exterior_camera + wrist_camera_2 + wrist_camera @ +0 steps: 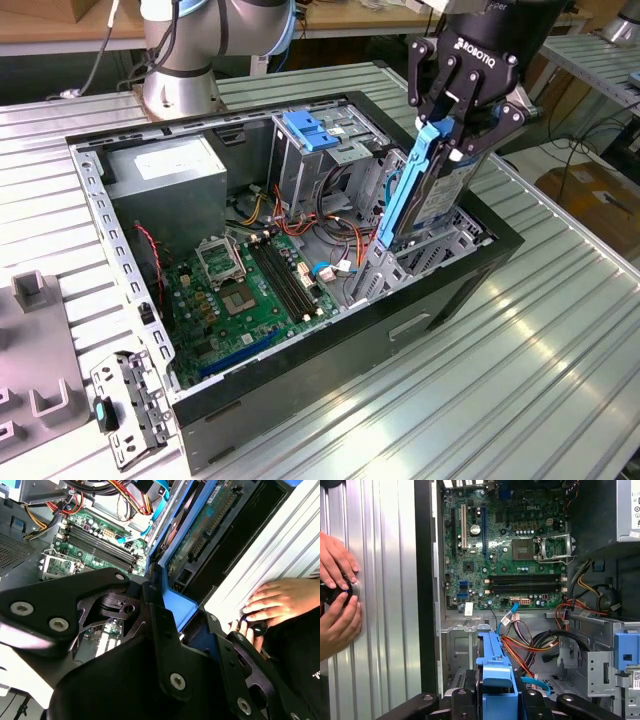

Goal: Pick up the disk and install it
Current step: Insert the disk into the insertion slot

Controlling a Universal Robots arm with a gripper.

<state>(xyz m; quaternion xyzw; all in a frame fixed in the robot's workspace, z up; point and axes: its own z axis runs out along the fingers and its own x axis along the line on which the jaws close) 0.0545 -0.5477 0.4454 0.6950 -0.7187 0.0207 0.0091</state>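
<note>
Above the open computer case (300, 370), at its end toward the exterior view's right, the black hand (462, 135) is seen clamped on the disk (440, 195), with the fingers closed from both sides on the upper end, where the blue end tab lies. The disk is held on edge and leaning, its blue carrier rail turned toward the middle of the case, and its lower end is sunk among the metal rails of the drive bay (400, 262) in that corner of the case; how deep it sits cannot be told. Inside the case, the green motherboard (245, 290) is laid flat on the floor, and a grey power supply (165, 170) is mounted in the corner farthest from the disk. Between the power supply and the disk, a tall metal cage (330, 165) topped by a blue clip (310, 130) is set against the case's far wall, and red, orange and black cables (320, 215) are strung from it down toward the motherboard. Outside the case, on the ribbed metal bench (520, 350), a metal bracket (125, 405) is laid beside the corner nearest the motherboard. In both wrist views, a person's fingers (340, 615) are closed around a small dark round object (335, 587) on the bench just beside the case's long black wall.
</note>
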